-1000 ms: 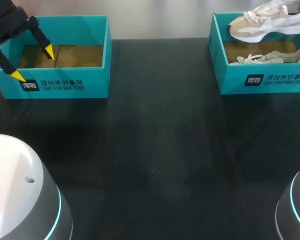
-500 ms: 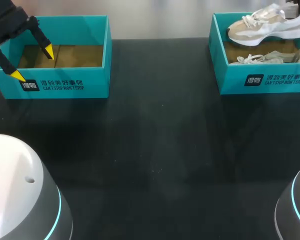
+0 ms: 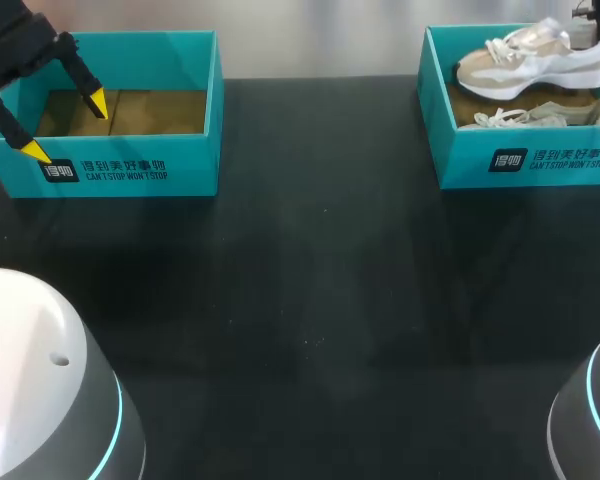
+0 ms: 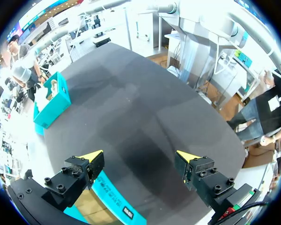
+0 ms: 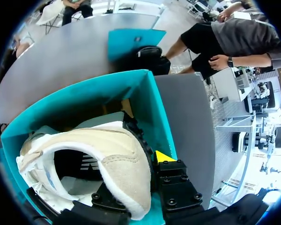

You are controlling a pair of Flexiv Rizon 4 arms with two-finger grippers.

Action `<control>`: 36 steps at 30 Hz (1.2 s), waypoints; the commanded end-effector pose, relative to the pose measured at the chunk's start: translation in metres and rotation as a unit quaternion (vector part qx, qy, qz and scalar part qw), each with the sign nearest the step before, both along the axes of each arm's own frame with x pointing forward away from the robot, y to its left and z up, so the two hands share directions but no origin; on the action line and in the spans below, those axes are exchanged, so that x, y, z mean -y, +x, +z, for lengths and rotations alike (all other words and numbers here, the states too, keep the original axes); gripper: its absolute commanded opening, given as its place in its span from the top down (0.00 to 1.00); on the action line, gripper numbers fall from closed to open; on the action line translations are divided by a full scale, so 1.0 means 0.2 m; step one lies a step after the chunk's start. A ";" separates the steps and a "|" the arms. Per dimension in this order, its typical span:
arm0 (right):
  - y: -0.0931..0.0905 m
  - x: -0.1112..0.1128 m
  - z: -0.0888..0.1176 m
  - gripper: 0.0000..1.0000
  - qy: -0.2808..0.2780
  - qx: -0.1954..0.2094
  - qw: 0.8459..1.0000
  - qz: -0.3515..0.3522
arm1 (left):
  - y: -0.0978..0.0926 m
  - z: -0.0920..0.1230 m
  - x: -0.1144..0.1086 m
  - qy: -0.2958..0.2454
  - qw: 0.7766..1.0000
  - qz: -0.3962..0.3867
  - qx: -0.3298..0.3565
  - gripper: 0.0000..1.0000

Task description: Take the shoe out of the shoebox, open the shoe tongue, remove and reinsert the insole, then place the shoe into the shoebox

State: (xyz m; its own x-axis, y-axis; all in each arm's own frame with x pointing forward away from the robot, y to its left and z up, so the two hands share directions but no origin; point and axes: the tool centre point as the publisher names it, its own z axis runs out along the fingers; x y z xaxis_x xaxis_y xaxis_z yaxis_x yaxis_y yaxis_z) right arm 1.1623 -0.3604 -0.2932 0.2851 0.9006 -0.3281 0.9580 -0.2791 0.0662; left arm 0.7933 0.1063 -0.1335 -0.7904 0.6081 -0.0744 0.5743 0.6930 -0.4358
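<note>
your right claw (image 5: 136, 169) clamped on shoe (image 3: 525, 58) heel, shoe held over right shoebox (image 3: 520, 165); second shoe (image 3: 525, 117) lies inside. your left claw (image 3: 67, 127) fingers apart over left shoebox (image 3: 130, 175) front wall.

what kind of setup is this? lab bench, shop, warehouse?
Probably a robot test bench set for shoe handling, not a shop. A dark table holds only the left shoebox and the right shoebox. The left gripper hangs open by one; the right gripper grips a shoe over the other.
</note>
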 end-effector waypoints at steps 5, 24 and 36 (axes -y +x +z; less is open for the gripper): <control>-0.01 -0.02 -0.08 1.00 0.007 -0.004 1.000 0.007 | 0.01 0.00 0.00 0.001 1.000 -0.001 -0.001 0.00; 0.01 -0.04 -0.17 1.00 0.031 -0.010 0.999 0.001 | 0.01 0.00 0.00 0.001 1.000 -0.001 -0.001 0.00; 0.01 -0.04 -0.17 1.00 0.031 -0.010 0.999 0.001 | 0.01 0.00 0.00 0.001 1.000 -0.001 -0.001 0.00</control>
